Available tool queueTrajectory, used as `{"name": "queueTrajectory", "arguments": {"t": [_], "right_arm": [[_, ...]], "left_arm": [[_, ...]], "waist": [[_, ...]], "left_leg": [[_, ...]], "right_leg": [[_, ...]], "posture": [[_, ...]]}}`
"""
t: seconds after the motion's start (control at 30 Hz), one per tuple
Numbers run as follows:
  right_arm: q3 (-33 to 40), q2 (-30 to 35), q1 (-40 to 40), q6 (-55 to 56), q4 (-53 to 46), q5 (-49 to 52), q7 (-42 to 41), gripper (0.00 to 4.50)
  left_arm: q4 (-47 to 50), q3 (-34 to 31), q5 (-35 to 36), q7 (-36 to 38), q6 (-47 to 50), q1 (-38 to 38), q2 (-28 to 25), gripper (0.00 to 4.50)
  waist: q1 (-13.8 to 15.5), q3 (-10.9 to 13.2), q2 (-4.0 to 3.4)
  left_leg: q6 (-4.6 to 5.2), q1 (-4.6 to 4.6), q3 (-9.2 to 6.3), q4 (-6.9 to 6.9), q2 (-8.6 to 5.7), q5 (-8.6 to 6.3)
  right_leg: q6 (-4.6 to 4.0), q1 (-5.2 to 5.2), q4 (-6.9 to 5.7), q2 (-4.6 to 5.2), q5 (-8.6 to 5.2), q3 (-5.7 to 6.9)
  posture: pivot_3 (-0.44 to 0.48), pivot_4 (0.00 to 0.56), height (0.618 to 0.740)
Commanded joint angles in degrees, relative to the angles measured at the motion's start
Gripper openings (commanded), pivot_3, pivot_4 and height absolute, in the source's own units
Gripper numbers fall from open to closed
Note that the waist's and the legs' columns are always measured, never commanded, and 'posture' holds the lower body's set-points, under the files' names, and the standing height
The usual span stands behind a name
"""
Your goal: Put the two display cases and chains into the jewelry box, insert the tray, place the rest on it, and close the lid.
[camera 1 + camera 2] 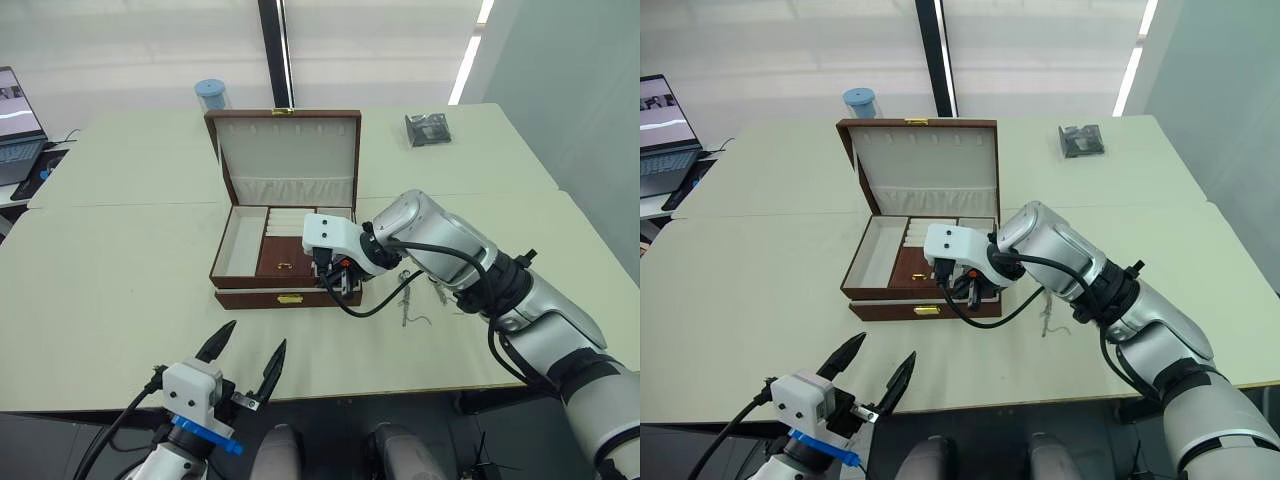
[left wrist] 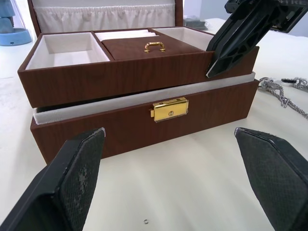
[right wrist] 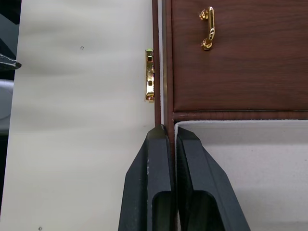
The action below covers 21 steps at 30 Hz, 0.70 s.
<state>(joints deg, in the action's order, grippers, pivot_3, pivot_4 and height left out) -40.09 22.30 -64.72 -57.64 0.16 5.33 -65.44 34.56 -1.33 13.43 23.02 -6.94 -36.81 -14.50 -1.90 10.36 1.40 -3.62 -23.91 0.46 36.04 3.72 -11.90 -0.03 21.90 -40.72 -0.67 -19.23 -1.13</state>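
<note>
The bench carries the jewelry box near its middle, lid raised upright at the back. The tray sits tilted in the box, its front edge riding above the cream rim, so whatever lies beneath is hidden. The right end effector is clenched on the tray's front wall at its right end. The left end effector hovers released before the box. Chains lie tangled just right of it, too fine to count.
</note>
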Motion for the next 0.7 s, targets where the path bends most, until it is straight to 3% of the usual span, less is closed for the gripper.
{"name": "queueTrajectory", "arguments": {"t": [0.03,0.33,0.37,0.7], "right_arm": [[-0.77,0.41,-0.39,0.65,-1.44,-0.34,-0.27,0.02],[-1.32,0.54,0.03,1.92,-1.36,-0.64,-0.27,0.02],[-1.29,0.63,0.1,2.18,-1.42,-0.63,-0.31,0.56],[1.97,1.28,-1.0,2.06,-2.43,1.6,-1.32,3.16]], "left_arm": [[2.89,0.39,-0.05,-0.38,0.29,0.34,-0.33,4.5],[3.42,0.22,0.09,-0.34,1.28,0.65,-0.47,4.5],[3.46,0.22,0.09,-0.33,1.3,0.65,-0.49,4.5],[3.21,-0.18,0.35,-0.07,1.22,0.79,-0.69,4.5]], "waist": [[-0.01,0.0,0.0],[-0.01,-0.01,0.01],[-0.01,0.0,0.01],[-0.04,0.0,0.0]], "left_leg": [[0.0,0.0,0.0,0.0,0.0,0.0],[0.0,0.01,0.0,0.0,0.0,0.0],[0.0,0.01,0.0,0.0,0.0,0.0],[0.0,0.01,-0.01,0.0,0.01,0.0]], "right_leg": [[0.0,0.0,0.0,0.0,0.0,0.0],[0.0,-0.01,0.0,0.0,0.0,0.0],[0.0,0.0,0.0,0.0,0.0,0.0],[0.0,0.01,-0.01,0.0,0.0,0.0]], "posture": [[0.0,0.15,0.74],[0.0,0.15,0.74],[0.0,0.15,0.74],[0.0,0.15,0.74]]}}
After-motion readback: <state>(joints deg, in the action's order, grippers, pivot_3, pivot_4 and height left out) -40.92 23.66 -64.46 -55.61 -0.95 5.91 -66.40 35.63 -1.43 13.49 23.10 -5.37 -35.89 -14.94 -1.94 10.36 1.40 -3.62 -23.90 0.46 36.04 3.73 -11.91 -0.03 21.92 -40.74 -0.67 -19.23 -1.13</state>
